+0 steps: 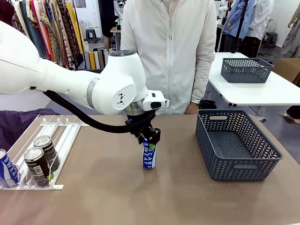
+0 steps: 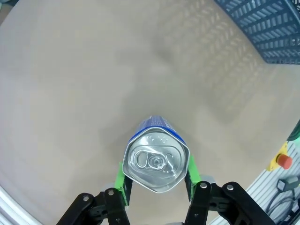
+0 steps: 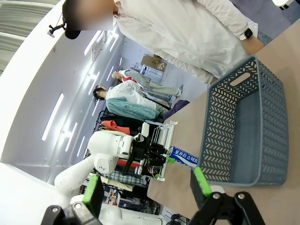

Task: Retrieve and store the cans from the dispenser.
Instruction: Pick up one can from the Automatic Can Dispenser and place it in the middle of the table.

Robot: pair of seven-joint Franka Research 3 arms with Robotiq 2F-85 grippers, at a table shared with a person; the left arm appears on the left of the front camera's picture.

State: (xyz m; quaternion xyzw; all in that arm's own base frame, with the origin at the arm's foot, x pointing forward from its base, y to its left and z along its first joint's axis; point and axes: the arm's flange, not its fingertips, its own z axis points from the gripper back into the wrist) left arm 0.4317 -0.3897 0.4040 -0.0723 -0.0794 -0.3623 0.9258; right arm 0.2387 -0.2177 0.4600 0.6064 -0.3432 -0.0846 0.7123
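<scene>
Clamping blue can (image 1: 149,157) by its top, left gripper (image 1: 149,140) is holding it upright | right gripper (image 3: 146,188) is hanging open, empty.

Brown tabletop (image 1: 103,197) up front, and on its right side sits a dark grey lattice basket (image 1: 206,140), upright. A person in a white zip jacket (image 1: 173,51) stands at the far edge, dead centre. Behind, to the right, a white table (image 1: 272,93) carries a second grey basket (image 1: 246,70). Far left, bright garments (image 1: 47,23) hang in a row, and a purple cloth (image 1: 18,124) lies low beside the tabletop.
</scene>
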